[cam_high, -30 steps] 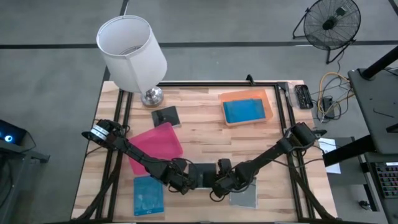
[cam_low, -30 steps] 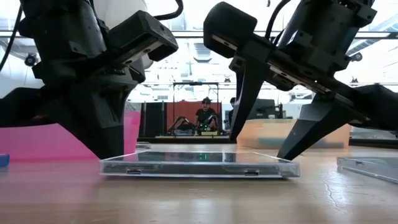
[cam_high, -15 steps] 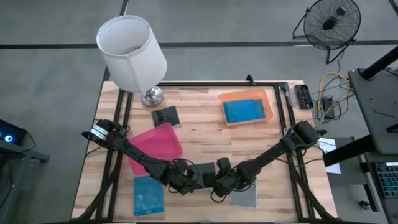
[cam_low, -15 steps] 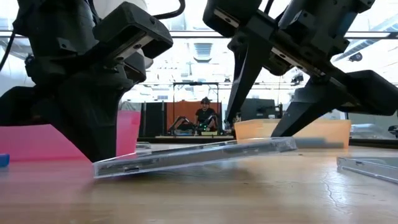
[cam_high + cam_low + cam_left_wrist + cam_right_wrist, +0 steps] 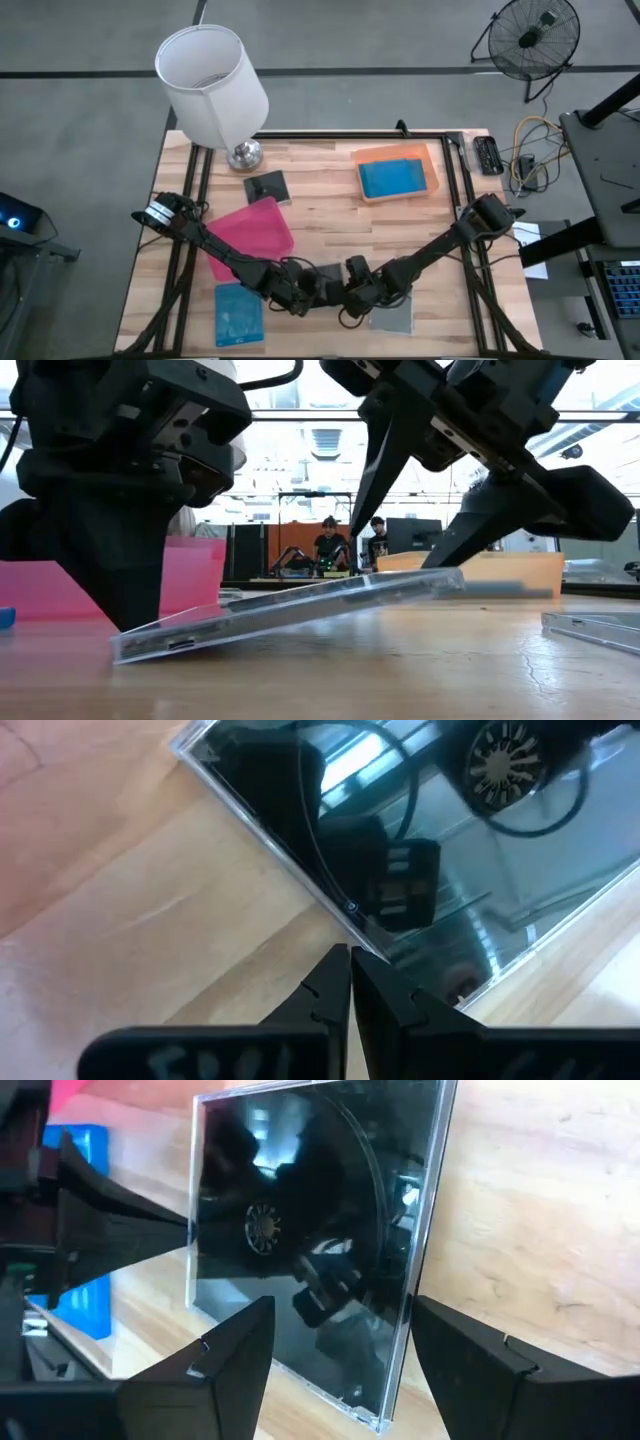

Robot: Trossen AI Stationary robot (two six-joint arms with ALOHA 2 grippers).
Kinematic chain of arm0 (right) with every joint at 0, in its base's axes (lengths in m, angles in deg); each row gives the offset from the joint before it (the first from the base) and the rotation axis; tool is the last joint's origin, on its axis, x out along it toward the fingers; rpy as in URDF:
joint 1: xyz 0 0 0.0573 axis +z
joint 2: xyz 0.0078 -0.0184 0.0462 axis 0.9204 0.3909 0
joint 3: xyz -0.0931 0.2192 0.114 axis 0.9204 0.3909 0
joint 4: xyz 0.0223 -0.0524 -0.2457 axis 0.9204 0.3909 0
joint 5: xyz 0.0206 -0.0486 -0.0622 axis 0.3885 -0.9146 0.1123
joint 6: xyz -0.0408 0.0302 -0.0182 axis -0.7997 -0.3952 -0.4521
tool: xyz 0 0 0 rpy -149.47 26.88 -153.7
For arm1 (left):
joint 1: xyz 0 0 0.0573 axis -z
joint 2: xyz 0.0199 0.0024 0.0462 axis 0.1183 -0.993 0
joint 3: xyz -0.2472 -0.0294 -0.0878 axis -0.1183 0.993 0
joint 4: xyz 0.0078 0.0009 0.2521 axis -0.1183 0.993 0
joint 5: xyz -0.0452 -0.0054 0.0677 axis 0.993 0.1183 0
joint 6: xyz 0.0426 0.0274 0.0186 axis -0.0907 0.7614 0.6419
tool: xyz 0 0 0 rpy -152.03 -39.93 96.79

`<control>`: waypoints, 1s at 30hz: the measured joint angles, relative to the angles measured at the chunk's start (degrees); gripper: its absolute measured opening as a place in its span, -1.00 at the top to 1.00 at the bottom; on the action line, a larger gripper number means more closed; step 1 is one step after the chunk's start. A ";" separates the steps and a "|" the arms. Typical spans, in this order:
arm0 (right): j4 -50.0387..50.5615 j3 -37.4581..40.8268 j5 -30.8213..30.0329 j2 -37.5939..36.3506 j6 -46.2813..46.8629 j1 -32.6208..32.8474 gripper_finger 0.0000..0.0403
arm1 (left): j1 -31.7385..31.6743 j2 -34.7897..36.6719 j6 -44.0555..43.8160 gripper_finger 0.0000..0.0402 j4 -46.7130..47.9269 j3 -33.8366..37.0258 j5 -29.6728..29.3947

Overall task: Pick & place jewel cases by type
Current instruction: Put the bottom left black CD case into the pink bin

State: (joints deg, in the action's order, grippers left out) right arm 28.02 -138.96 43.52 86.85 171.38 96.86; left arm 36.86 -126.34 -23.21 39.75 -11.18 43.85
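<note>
Right gripper [image 5: 425,565] is holding one edge of the dark jewel case [image 5: 290,610], tilting it up. Left gripper [image 5: 350,982] is pressing, fingers closed, against its low edge.

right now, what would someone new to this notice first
Probably the dark jewel case at the table's near edge, tilted with one edge lifted by the right gripper, whose fingers straddle it, while the shut left gripper meets its low edge. Next, the big white lamp at the far left corner, and the orange tray holding a blue case.
</note>
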 joint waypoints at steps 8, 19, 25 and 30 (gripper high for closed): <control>-0.50 0.02 -0.89 -2.93 -5.54 0.02 -0.12 | 0.00 0.00 2.46 1.00 -0.14 0.04 0.20; -3.52 -0.04 -5.00 -4.43 -8.07 -0.02 -0.12 | 0.02 0.00 3.06 1.00 -0.48 0.04 1.22; -5.16 -0.04 -5.84 -4.56 -9.02 0.17 -0.12 | 0.02 0.00 3.06 1.00 -0.46 0.04 1.25; -8.15 -0.11 -8.04 -4.59 -9.92 0.28 -0.12 | 0.02 0.00 3.06 1.00 -0.50 0.04 1.25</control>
State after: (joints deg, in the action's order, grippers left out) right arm 19.87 -139.07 35.48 82.26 161.46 97.14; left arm 36.88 -126.34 -20.14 39.25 -11.14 45.09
